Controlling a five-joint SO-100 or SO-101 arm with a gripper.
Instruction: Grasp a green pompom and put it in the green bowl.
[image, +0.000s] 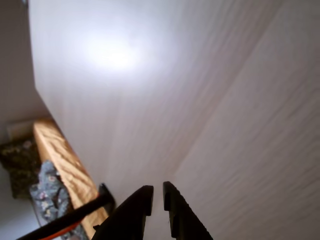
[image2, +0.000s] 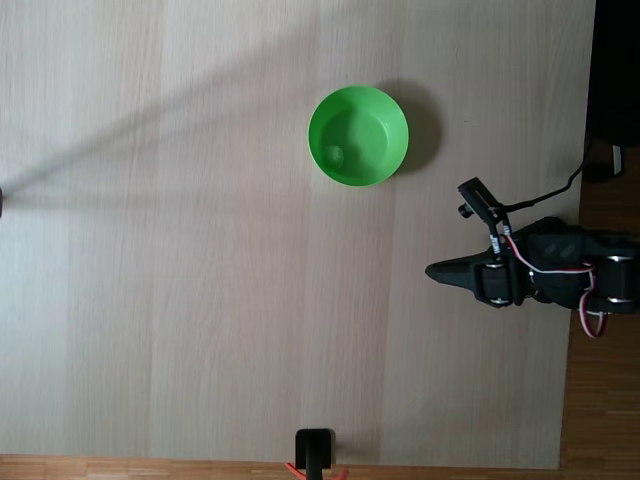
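Gripper (image: 157, 197) nearly closed on nothing, well apart from green bowl (image2: 340, 165) across bare table (image2: 200, 300).

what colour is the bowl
Bright green; the bowl shows best in the fixed view.

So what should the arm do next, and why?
Probably nothing more than settle at rest. The gripper holds nothing, its jaws nearly together, and sits to the right of the green bowl in the fixed view. A faint round shape inside the bowl could be the green pompom, though it is too small to be sure.
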